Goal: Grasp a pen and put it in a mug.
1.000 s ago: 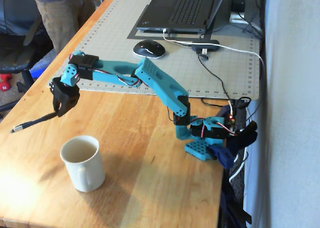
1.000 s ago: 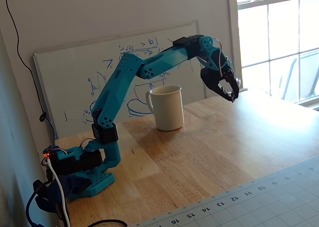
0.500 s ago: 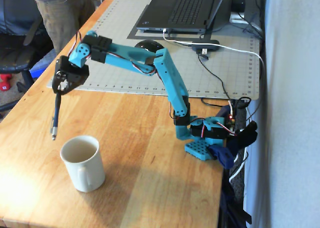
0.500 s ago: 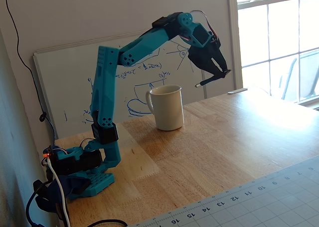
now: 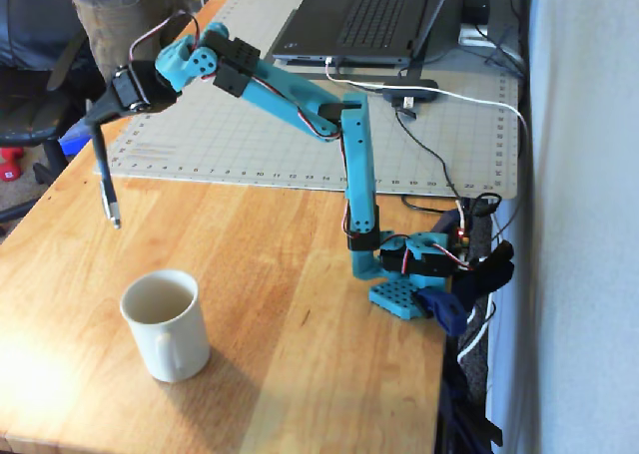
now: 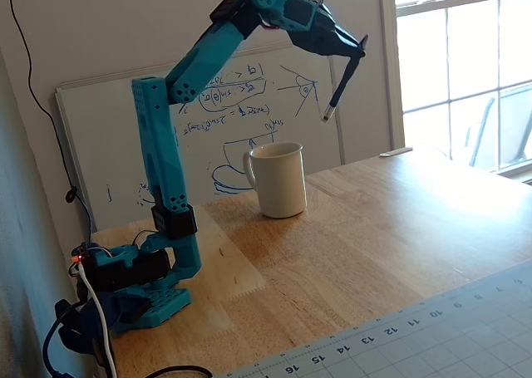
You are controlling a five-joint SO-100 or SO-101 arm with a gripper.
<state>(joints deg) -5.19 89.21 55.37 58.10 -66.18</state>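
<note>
In both fixed views the teal arm is raised high with my gripper [image 5: 97, 127] [image 6: 357, 47] shut on the dark pen [image 5: 104, 178] [image 6: 341, 83]. The pen hangs nearly upright from the fingers, silvery tip down, well above the table. The white mug [image 5: 168, 324] [image 6: 278, 179] stands upright on the wooden table with its handle toward the front in one fixed view. The pen's tip sits higher than the mug's rim and off to one side of it, not over the opening.
A cutting mat [image 5: 419, 125] covers the far end of the table and carries a laptop [image 5: 364, 20], a mouse partly hidden by the arm, and cables. A person [image 5: 120, 15] stands at the far left corner. A whiteboard [image 6: 125, 120] leans against the wall behind the mug.
The arm has lifted higher and straightened, carrying the pen up. The pen swung from lying almost level to hanging nearly upright, tip down. The mug has not moved.
</note>
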